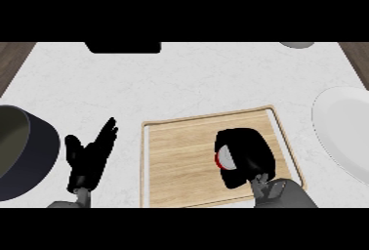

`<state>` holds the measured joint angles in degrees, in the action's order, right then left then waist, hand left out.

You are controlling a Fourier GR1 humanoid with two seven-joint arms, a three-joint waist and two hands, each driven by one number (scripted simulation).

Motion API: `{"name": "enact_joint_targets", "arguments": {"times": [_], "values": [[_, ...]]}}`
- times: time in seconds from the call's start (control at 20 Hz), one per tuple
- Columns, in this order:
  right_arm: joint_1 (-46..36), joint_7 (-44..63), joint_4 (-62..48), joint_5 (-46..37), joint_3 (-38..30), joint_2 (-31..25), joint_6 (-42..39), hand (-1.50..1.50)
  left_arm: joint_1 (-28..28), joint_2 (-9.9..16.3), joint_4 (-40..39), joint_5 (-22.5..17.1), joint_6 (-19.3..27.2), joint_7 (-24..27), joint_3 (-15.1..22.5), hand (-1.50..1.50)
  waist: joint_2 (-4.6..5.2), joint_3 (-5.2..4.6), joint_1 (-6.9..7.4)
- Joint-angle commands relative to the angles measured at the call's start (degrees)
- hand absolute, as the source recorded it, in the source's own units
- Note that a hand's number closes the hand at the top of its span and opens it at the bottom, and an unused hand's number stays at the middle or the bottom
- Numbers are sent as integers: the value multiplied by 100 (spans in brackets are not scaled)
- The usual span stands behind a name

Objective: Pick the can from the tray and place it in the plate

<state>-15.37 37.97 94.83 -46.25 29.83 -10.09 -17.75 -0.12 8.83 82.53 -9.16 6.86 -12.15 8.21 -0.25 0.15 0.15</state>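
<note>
The right hand curls over the can, hiding most of it.

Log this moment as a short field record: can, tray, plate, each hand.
can: on the tray, mostly hidden; a white and red part shows under the right hand
tray: wooden, on the counter's middle
plate: white, at the right edge, nothing on it
right hand: curled round the can
left hand: open, fingers up, resting left of the tray
pot: dark, far left
</note>
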Motion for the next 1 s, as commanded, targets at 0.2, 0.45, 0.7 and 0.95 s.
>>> {"name": "enact_joint_targets", "arguments": {"times": [0.2, 0.45, 0.7, 0.95], "values": [[271, -914, 184, -644, -180, -181, 1027, 150, 12, -138, -491, 13, -162, 306, -154, 0, 29, -15, -31], [2285, -1452, 2136, -935, 530, -838, 2032, 150, 288, -26, -152, -13, -128, 190, -212, 0, -26, -10, -219], [3806, -2135, 3336, -1282, 494, -1681, 3310, 150, 381, 73, -66, -141, -191, 161, -374, 0, -47, -3, -331], [4857, -2501, 3980, -647, -126, -1790, 4466, 150, 332, -60, 31, -32, -105, 32, -208, 0, -21, 2, -268]]}}
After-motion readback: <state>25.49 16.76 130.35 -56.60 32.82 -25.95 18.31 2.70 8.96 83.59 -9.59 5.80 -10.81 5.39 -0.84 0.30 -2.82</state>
